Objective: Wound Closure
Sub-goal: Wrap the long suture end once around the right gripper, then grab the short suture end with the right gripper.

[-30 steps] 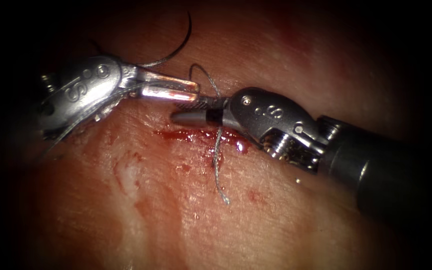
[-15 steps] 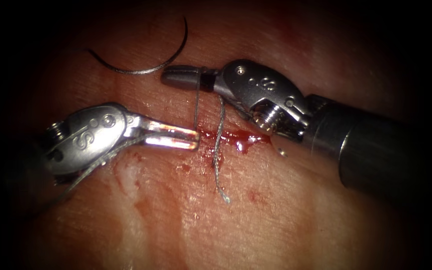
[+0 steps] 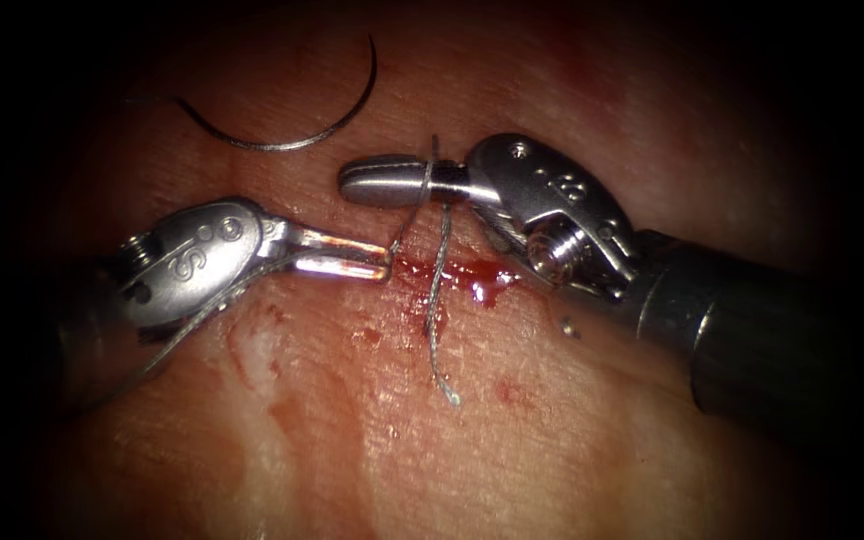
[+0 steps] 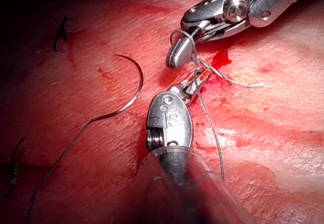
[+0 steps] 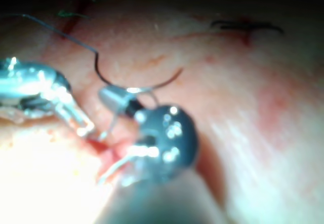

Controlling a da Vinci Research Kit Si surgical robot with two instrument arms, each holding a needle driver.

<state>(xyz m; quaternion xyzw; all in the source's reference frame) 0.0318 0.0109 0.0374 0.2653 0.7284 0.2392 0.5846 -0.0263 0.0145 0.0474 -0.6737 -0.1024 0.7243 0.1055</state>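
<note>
The curved needle lies free on the tissue, held by neither tool and not in the tissue; it also shows as the needle and the needle. My left tool is shut on the thread at its jaw tips, beside the red fluid. From there the thread rises to my right tool, whose shut jaws have a turn of it around them. A frayed thread tail hangs down from the stitch. The left tool and right tool stand close together.
The right tool's thick shaft crosses the tissue from the right. A long strand of thread trails beside the left tool. Dark earlier stitches and stitches sit farther off on the tissue.
The right tool's jaws closed beside the left jaws and lifted up and away with thread. The left tool dropped lower. The strand between them now slants and wraps the right jaws.
</note>
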